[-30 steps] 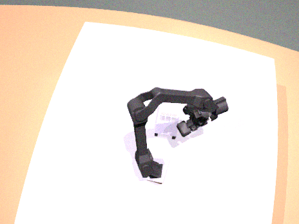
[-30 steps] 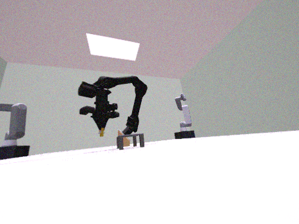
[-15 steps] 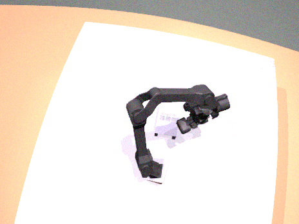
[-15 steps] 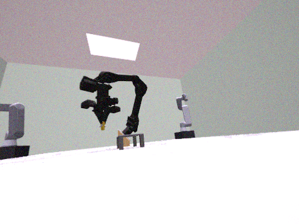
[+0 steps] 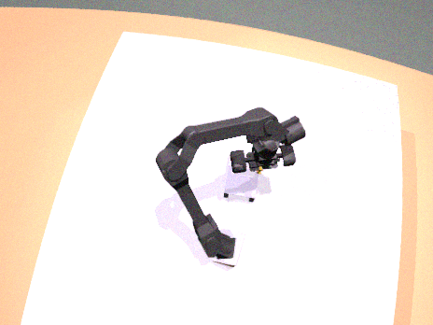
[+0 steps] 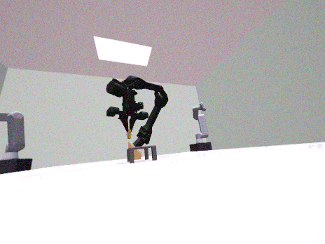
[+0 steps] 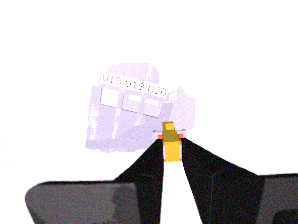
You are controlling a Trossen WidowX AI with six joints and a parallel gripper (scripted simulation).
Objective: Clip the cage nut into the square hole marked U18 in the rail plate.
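Now cage nut (image 5: 259, 170) (image 6: 129, 134) (image 7: 172, 150) pinched between hand's (image 5: 261, 167) (image 6: 129, 131) (image 7: 172, 141) fingertips.

- I read this place as a robotics lab or test room, though I see no sign that names it.
- In my exterior view, two pale robot arms (image 6: 16, 134) (image 6: 202, 125) stand on dark bases beyond the white surface (image 6: 175, 200) (image 5: 327, 224).
- Plain pale green walls (image 6: 70, 105) enclose the room.
- Overhead I see a pinkish ceiling (image 6: 196, 38) with one bright rectangular panel (image 6: 122, 51).
- From my top view, the white surface is bordered by orange-tan flooring or tabletop (image 5: 42, 93); I can't tell which.
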